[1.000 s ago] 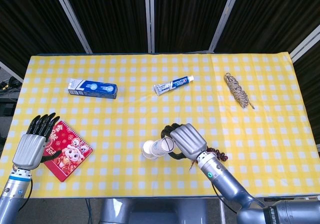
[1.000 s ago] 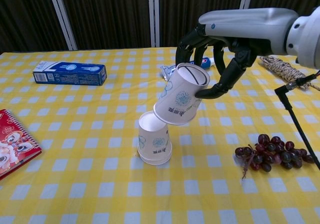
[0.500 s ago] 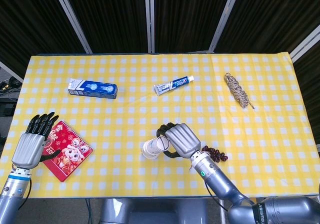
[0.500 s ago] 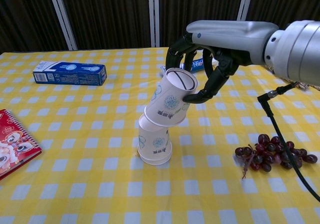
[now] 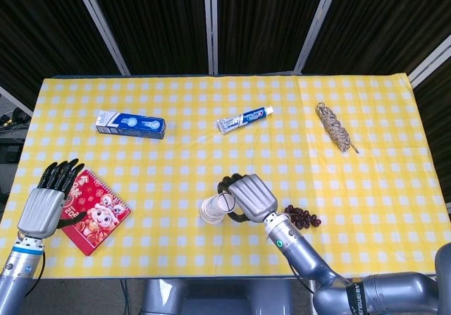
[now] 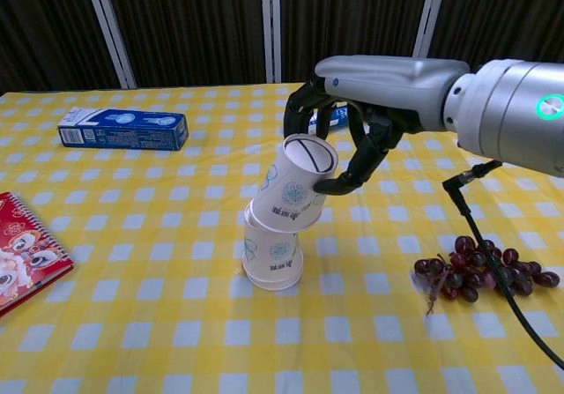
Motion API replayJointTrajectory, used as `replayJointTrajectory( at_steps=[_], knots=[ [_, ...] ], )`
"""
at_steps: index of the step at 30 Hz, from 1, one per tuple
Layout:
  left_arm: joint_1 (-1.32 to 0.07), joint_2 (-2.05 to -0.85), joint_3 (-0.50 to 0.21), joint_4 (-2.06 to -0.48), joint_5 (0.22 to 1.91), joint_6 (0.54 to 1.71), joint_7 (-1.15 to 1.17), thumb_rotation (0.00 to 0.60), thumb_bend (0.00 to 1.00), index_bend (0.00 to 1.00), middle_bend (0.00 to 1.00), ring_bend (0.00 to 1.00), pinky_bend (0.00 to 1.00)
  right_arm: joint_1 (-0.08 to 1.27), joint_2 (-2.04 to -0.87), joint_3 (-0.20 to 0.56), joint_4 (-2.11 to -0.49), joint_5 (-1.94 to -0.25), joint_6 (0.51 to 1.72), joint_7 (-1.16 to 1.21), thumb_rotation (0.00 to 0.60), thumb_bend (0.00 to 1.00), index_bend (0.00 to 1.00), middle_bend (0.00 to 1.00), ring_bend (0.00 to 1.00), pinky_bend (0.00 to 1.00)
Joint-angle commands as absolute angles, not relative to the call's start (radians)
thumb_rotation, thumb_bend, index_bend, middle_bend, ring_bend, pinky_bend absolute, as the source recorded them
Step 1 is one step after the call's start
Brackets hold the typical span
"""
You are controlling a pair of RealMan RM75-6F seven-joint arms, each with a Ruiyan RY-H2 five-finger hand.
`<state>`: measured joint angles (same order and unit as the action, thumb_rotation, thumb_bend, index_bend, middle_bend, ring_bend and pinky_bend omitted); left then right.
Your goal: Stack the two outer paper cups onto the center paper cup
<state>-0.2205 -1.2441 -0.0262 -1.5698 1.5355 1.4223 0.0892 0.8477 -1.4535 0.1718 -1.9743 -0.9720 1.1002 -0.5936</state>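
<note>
The right hand [image 6: 339, 138] has its dark fingers wrapped around a white paper cup with a blue flower picture [image 6: 291, 185]. The cup is upside down and leans over, its flat bottom pointing up and to the right. Its open mouth sits just on top of the white paper cup stack standing near the front middle of the table [image 6: 272, 255]. The held cup is tilted, but the stack stands straight up. I think the hand must turn the cup straight, then push it down. The left hand [image 5: 48, 199] is far off at the left edge with its fingers held out straight, holding nothing, beside a red picture book [image 5: 91, 211]. A bunch of dark purple grapes [image 6: 480, 270] lies to the right, well apart. There is open yellow checked tablecloth [image 6: 159, 323] all around the stack.
</note>
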Motion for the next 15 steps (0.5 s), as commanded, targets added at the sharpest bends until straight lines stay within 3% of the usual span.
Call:
replayJointTrajectory(
  at_steps=[1, 6, 15],
  knots=[
    [-0.221, -1.245, -0.026, -1.569, 1.536, 1.420, 0.089, 0.600, 0.12, 0.00, 0.00, 0.00, 0.00, 0.853, -1.464, 0.174, -1.972, -0.976, 1.106, -0.600, 0.600, 0.17, 0.46, 0.31, 0.33, 0.52],
    [-0.221, -1.246, -0.028, -1.566, 1.535, 1.419, 0.086, 0.600, 0.12, 0.00, 0.00, 0.00, 0.00, 0.853, -1.476, 0.172, -1.975, -0.988, 1.123, -0.615, 0.600, 0.09, 0.32, 0.20, 0.26, 0.43],
    [-0.221, -1.248, -0.029, -1.564, 1.536, 1.417, 0.086, 0.600, 0.12, 0.00, 0.00, 0.00, 0.00, 0.837, -1.473, 0.173, -1.990, -1.021, 1.155, -0.605, 0.600, 0.07, 0.26, 0.17, 0.26, 0.41]
  ],
)
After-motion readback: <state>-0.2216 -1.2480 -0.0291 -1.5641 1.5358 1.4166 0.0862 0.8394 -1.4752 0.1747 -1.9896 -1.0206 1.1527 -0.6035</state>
